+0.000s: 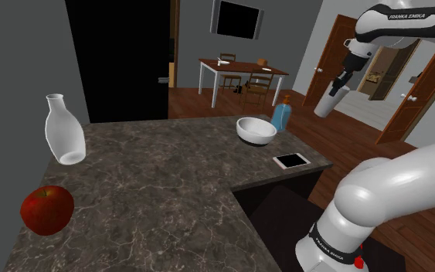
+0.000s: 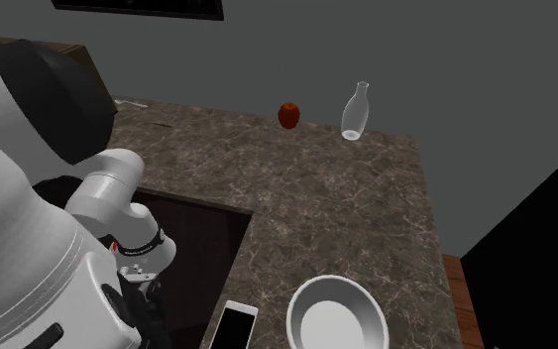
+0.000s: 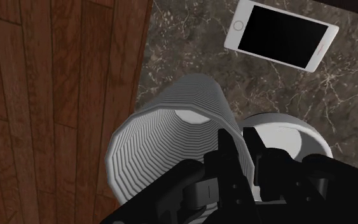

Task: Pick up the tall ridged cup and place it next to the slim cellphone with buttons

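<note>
My gripper (image 1: 338, 83) hangs high in the air at the shoulder view's upper right, shut on the wall of a tall ridged white cup (image 1: 327, 103). In the wrist view the black fingers (image 3: 225, 153) pinch the rim of the cup (image 3: 165, 146), one inside and one outside. Below the cup lie the counter's edge and wooden floor. The slim white cellphone (image 3: 278, 35) with a black screen lies flat on the marble counter, past the cup. It sits near the counter's corner (image 1: 291, 161), well below the gripper, and in the second exterior view at the bottom edge (image 2: 232, 325).
A white bowl (image 1: 256, 130) and a blue bottle (image 1: 282, 116) stand beside the phone. A white vase (image 1: 63, 131) and a red apple (image 1: 47, 209) sit at the marble counter's (image 1: 169, 193) far end. Wooden floor (image 3: 56, 95) lies beyond the edge.
</note>
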